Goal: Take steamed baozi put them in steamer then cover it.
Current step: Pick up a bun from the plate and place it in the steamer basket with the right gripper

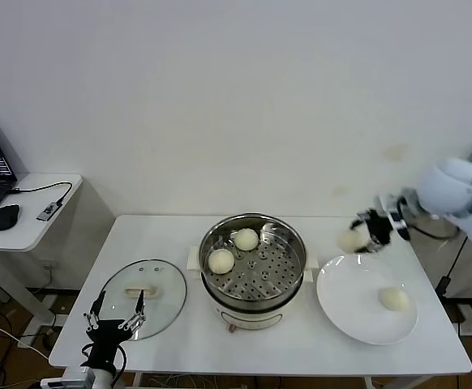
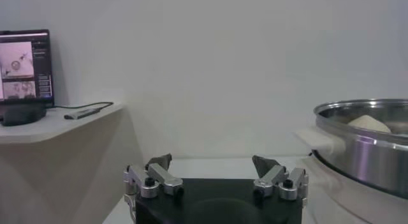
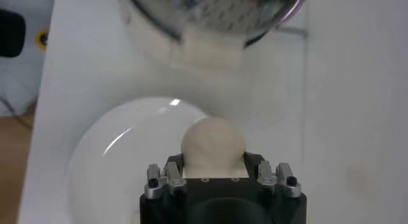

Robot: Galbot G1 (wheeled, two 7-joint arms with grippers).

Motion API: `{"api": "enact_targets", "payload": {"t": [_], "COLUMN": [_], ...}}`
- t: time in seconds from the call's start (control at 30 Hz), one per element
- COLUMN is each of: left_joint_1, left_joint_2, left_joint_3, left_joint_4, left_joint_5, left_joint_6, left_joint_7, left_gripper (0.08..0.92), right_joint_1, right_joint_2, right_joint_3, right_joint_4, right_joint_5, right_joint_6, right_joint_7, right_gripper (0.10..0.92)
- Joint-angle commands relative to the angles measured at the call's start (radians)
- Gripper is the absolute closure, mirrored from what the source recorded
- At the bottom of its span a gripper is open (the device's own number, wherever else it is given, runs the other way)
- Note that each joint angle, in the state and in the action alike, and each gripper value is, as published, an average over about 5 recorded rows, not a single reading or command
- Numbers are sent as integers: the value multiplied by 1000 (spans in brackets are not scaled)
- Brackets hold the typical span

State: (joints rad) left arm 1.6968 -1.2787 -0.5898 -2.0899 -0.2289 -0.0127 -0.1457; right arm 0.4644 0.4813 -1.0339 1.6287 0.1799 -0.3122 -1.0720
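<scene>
Nothing readable anywhere, honestly. The laptop screen (image 2: pixel 24 64) out at about 9 o'clock on the side desk shows some window panes and thumbnails, but any text on it is way too small to make out. No labels or brands visible.

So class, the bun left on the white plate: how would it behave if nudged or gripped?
The bun looks round and smooth, so it would probably roll on the flat plate. It seems soft dough, likely light and dented by a firm squeeze.

The black right gripper (image 3: pixel 213 164) is clamping 1 cream-white round dough bun (image 3: pixel 213 142) above the flat white plate (image 3: pixel 121 155), near the shiny steel steamer (image 3: pixel 210 11).
</scene>
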Motion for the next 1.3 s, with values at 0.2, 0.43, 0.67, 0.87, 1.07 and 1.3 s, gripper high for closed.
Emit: {"api": "enact_targets", "payload": {"t": [0.2, 0.43, 0.67, 0.87, 1.07, 1.3], "left_joint_1": [5, 11, 14, 19, 25, 28], "left_joint_2": [-12, -14, -18, -23, -29, -37], "left_joint_3": [-19, -41, -53, -64, -67, -66], "left_joint_4": [-3, -3, -10, -26, -37, -38], "left_joint_5": [2, 1, 0, -4, -3, -1], "left_joint_6": [-1, -5, -5, -5, -6, -8], "left_joint_7": [-1, -1, 0, 0, -1, -2], "left_gripper": [177, 177, 177, 177, 177, 177], "right_joint_1": [224, 181, 129, 101, 97, 100], "right_joint_2": [370, 464, 525, 564, 596, 601], "right_joint_3": [-232, -312, -344, -350, -355, -361], "right_joint_4": [2, -23, -73, -95, -114, -118], "right_joint_5": [214, 60, -88, -157, -214, -235], "right_joint_6": [99, 255, 428, 519, 599, 658], "right_joint_7": [115, 110, 98, 95, 83, 59], "right_gripper": [429, 431, 431, 424, 423, 423]}}
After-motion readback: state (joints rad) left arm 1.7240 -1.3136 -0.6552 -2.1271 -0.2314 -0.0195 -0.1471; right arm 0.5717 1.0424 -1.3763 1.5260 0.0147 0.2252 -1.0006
